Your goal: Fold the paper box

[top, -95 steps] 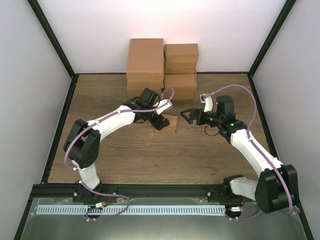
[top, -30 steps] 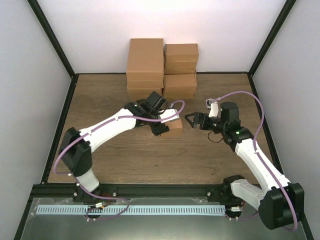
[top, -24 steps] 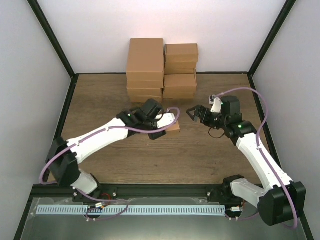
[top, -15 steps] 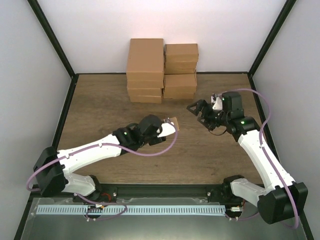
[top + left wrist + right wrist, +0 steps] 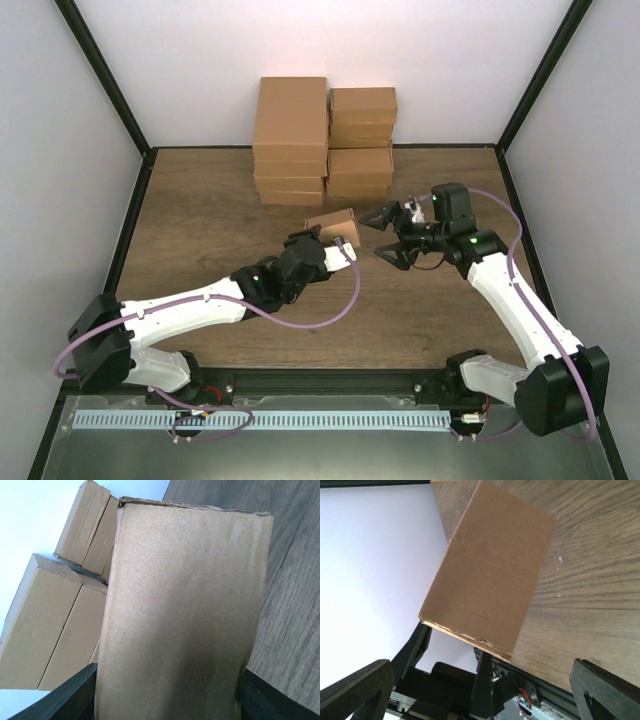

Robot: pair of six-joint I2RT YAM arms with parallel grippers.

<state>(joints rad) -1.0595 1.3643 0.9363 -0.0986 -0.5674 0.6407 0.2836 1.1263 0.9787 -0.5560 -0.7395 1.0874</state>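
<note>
Top external view: small plain tan-brown rectangular cardboard box (image 5: pixel 335 218) near centre of worktop (image 5: pixel 220 200), clamped across its width in left gripper (image 5: pixel 330 237), part-open. Just beside box's right end, right gripper (image 5: pixel 385 236) spread wide, empty, not touching.

paper box (image 5: pixel 180 615) cut off at the bottom edge, stacked cartons (image 5: pixel 50 630) partly hidden behind it
</note>
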